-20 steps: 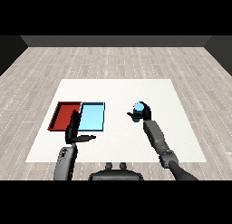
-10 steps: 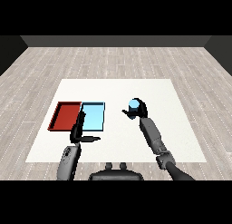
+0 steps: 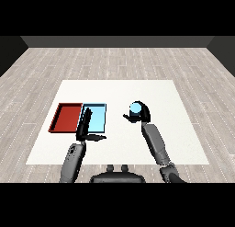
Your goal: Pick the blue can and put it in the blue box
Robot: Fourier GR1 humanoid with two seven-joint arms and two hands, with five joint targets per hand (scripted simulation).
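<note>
Head view: right hand [image 3: 141, 115] is up over the white table [image 3: 183, 129], its black fingers curled round the blue can [image 3: 135, 108], which sits in the grasp to the right of both trays and well apart from them. Right forearm [image 3: 155, 142] rises grey from the lower right corner, slanting up and leftward to the wrist. Only the can's pale blue top and a little of its side show; the fingers cover the rest, so whether it touches the table cannot be told. Over on the other side, left hand [image 3: 85, 126] stands with fingers straight, pointing up the table, thumb stuck out to the right, holding nothing. Those fingers overlap the near left edge of the light blue tray [image 3: 99, 119], hiding part of its rim. Red tray [image 3: 66, 117] lies right beside it, to the left, the two touching along one side.
</note>
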